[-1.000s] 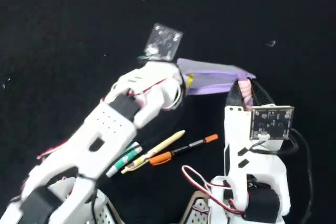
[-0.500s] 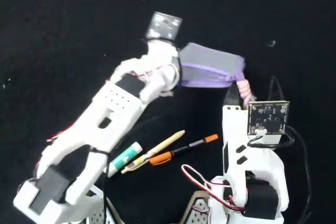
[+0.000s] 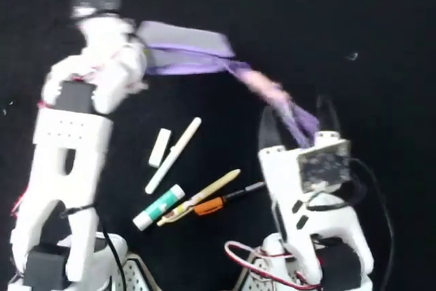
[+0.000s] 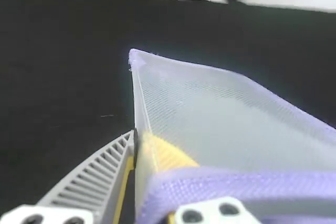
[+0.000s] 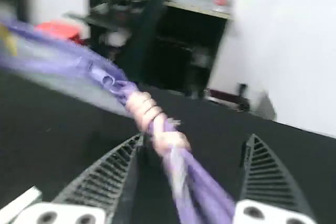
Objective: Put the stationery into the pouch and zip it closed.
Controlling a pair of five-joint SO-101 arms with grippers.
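Left pincer (image 3: pixel 136 67) pinching one end of a lilac mesh pouch (image 3: pixel 184 49) at the far left of the table (image 3: pixel 381 32). Right pincer (image 5: pixel 197 137) is spread, and the pouch's strap (image 3: pixel 272 93) runs between its fingers.
The pouch looks light, soft and floppy, and is likely to sag. The firmer zip edge seems the best place to hold it. It has translucent sides and purple trim. Pens (image 3: pixel 176 153) and a glue stick (image 3: pixel 158 207) lie loose nearer.

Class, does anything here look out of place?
The pouch is stretched between the arms: the left gripper clamps it, and its strap runs between the open fingers of the right gripper. Pens lie loose on the table.
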